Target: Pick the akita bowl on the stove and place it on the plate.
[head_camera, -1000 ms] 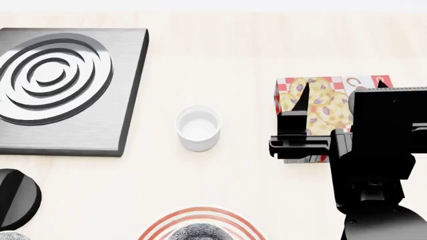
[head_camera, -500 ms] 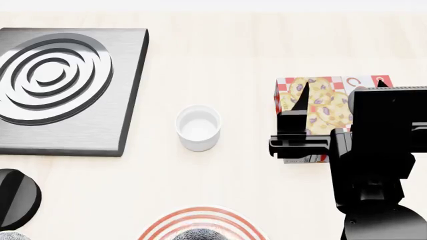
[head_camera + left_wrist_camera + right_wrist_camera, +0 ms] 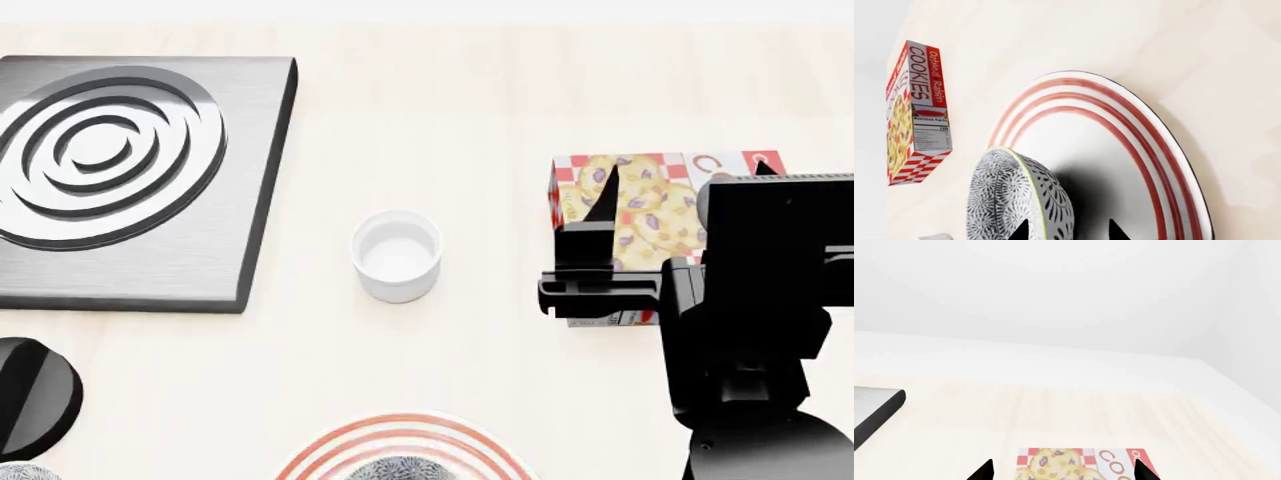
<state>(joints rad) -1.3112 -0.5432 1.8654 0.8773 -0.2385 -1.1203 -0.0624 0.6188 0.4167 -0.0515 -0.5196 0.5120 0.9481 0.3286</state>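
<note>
Left wrist view shows us the akita bowl (image 3: 1017,200) on the plate (image 3: 1134,165), its wall between the left hand (image 3: 1067,231) fingertips, which straddle it; whether they press we cannot tell. The stove (image 3: 127,170), at ten o'clock on the counter (image 3: 454,110), is bare. Pulling away while gripping could tip the bowl. Our right hand (image 3: 1062,469) hangs spread, empty, above the cookie box (image 3: 1081,462).

- Bare tabletop (image 3: 441,120) is lying open at twelve o'clock — a wide lane between the stove (image 3: 134,180) and the cookie box (image 3: 641,200).
- A white cup (image 3: 396,255) is standing mid-lane.
- The right gripper (image 3: 607,250) is hanging over the box at three o'clock.
</note>
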